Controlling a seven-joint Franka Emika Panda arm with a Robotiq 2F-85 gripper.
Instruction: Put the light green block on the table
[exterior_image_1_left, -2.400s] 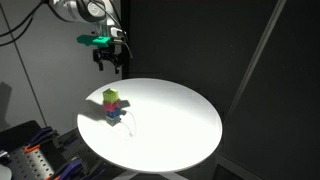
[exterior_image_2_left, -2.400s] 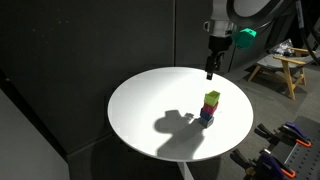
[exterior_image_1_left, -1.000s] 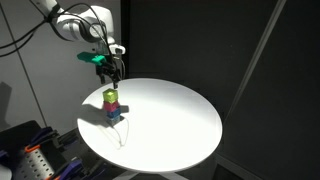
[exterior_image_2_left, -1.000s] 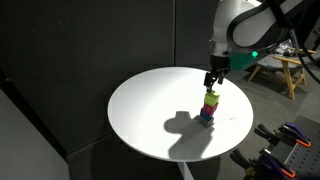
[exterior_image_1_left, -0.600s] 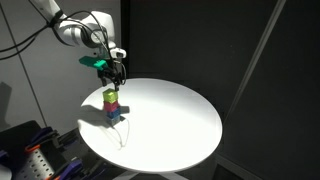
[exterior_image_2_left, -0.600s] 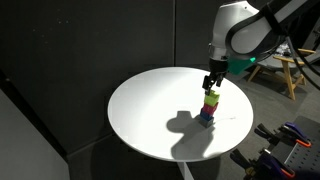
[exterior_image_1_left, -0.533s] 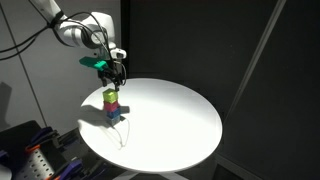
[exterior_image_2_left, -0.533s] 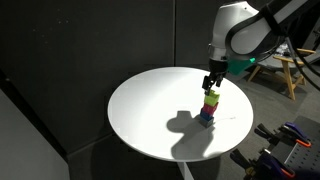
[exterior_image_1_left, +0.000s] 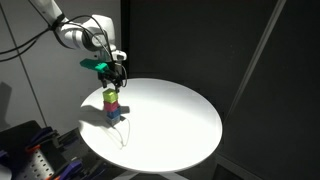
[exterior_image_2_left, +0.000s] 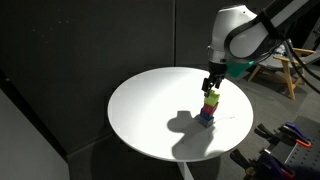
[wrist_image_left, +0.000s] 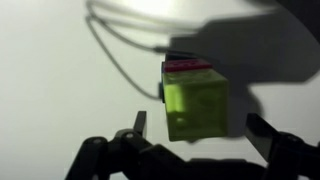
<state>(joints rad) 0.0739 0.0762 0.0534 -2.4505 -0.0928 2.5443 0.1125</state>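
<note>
The light green block (exterior_image_1_left: 111, 96) (exterior_image_2_left: 212, 98) tops a stack of four cubes. Under it are a magenta block (exterior_image_1_left: 112, 106), a dark blue block (exterior_image_1_left: 113, 116) and a grey-blue block, standing on the round white table (exterior_image_1_left: 180, 110) (exterior_image_2_left: 150, 110). My gripper (exterior_image_1_left: 116, 78) (exterior_image_2_left: 211, 84) hangs just above the stack, open. In the wrist view the light green block (wrist_image_left: 195, 105) fills the middle, and the gripper (wrist_image_left: 200, 125) has its dark fingers (wrist_image_left: 139, 125) apart on either side of it, touching nothing. A strip of magenta (wrist_image_left: 188, 65) shows beyond the green top.
The thin shadow of the arm's cable (wrist_image_left: 115, 50) lies on the table beside the stack. Tools and clamps (exterior_image_1_left: 30, 155) sit below the table's edge, and a wooden chair (exterior_image_2_left: 280, 68) stands behind the arm. Dark curtains surround the table.
The arm has come almost straight down toward the green block. The jaws stay open and the blocks have not moved.
</note>
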